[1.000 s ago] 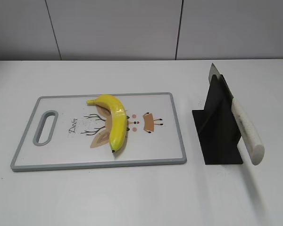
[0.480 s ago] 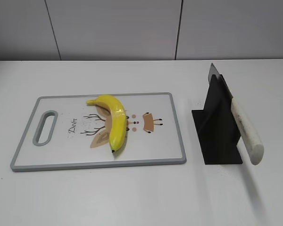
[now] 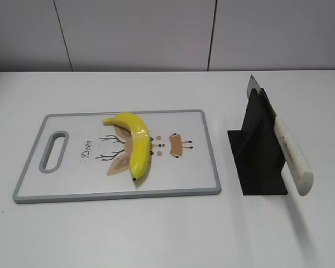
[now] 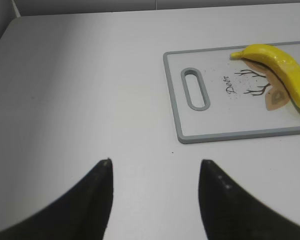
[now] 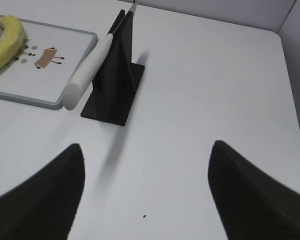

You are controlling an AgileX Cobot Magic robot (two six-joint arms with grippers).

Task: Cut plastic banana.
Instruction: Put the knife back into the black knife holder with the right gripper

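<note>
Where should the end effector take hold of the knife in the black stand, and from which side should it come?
Best on the white handle of the knife, probably near its middle. The handle sticks out of the black stand toward the front, free on all sides, while the blade sits inside the stand. The right end effector, open and facing it, could come from the front right, closing across the handle's width.
</note>
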